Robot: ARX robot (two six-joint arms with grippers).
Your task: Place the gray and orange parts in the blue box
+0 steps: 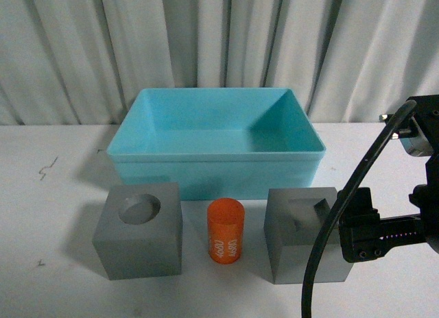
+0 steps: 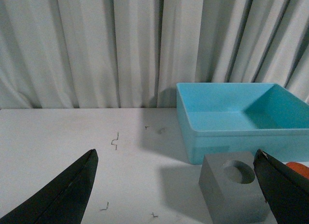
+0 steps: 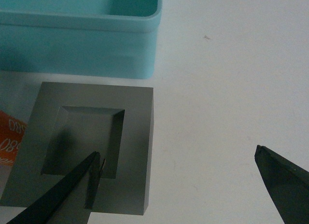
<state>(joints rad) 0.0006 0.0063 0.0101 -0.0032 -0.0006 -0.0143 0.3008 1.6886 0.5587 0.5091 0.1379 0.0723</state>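
Gray square-recess cube [image 3: 82, 132]: offset left of right gripper [image 3: 177, 152]; jaws wide, one finger over recess, other beyond cube's right face; right arm nearer.

Light is soft, even and bright on all three feeds, and I see no hard glare. The white bench [image 1: 55, 215] runs near washed out, worst on the right wrist feed. Shadows are faint and smeared, falling left of the blue box [image 1: 219, 170] and the round-recess cube [image 1: 140, 246], so I put the source high and to the right. The left claw [image 2: 175, 154] and right claw [image 3: 176, 150] read as black, unfocused silhouettes. The right wrist feed is soft overall, the front feed slightly grainy.
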